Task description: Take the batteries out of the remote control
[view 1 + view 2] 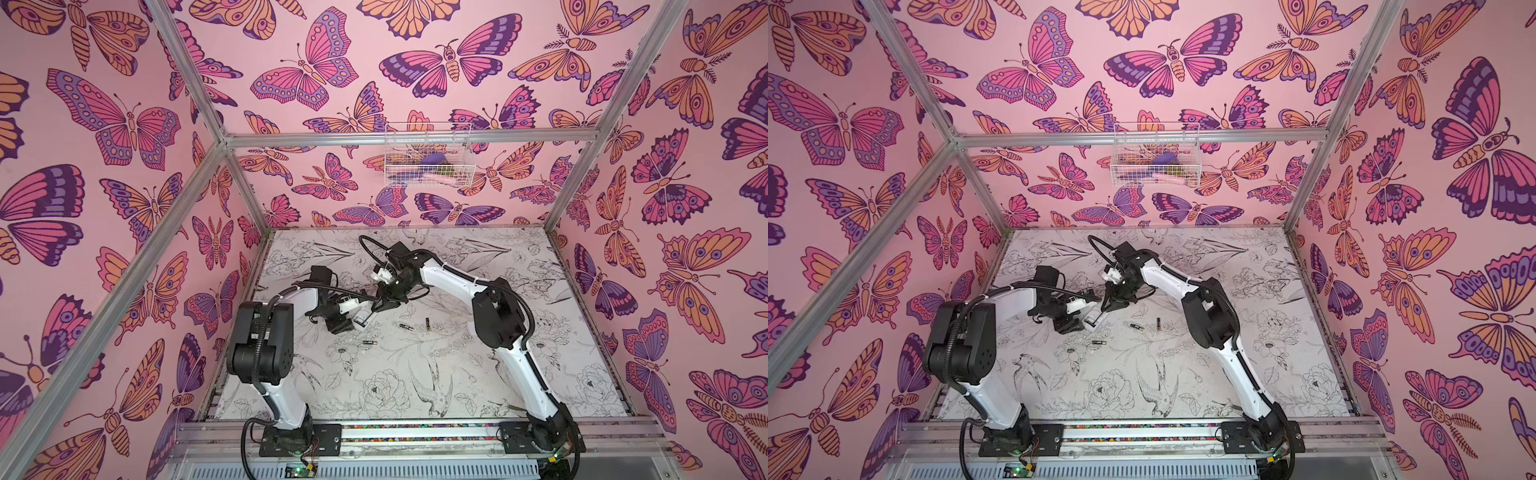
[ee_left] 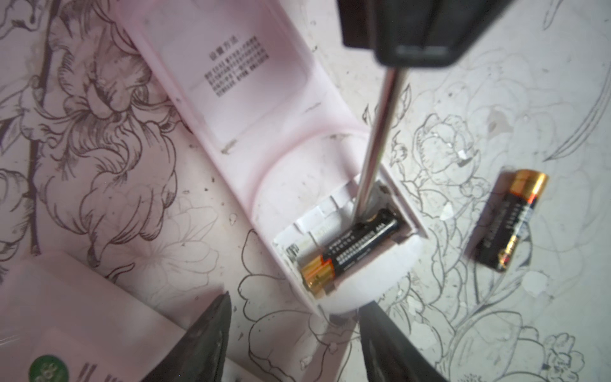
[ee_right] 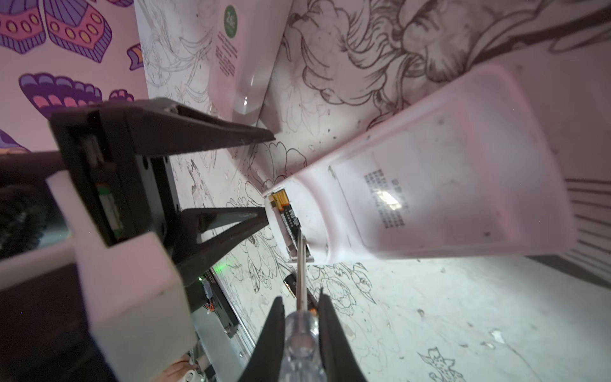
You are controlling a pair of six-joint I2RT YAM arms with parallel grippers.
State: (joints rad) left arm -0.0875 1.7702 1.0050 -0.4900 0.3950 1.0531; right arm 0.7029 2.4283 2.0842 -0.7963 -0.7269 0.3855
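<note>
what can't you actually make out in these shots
Print on the pale pink plastic remote: blurred in the left wrist view, washed out by glare in the right wrist view.
Tip of the clear-handled steel screwdriver: hidden behind the black gold-ended battery, left wrist view.
Second pink remote: cut off by the left wrist view's edge.
Contents of the white wire basket: too small in both top views.

Remote control [image 2: 274, 109]: far end cut off by the frame; printed label blurred.
Screwdriver [image 2: 377, 139]: tip hidden behind the battery [image 2: 353, 248] in the remote control's compartment.
Second remote [image 2: 82, 324], beside the remote control: cropped, blurred.
Loose batteries [image 1: 406, 327], near the remote control: markings too small in both top views.
Wire basket [image 1: 428, 158], well behind the remote control: contents indistinct.
</note>
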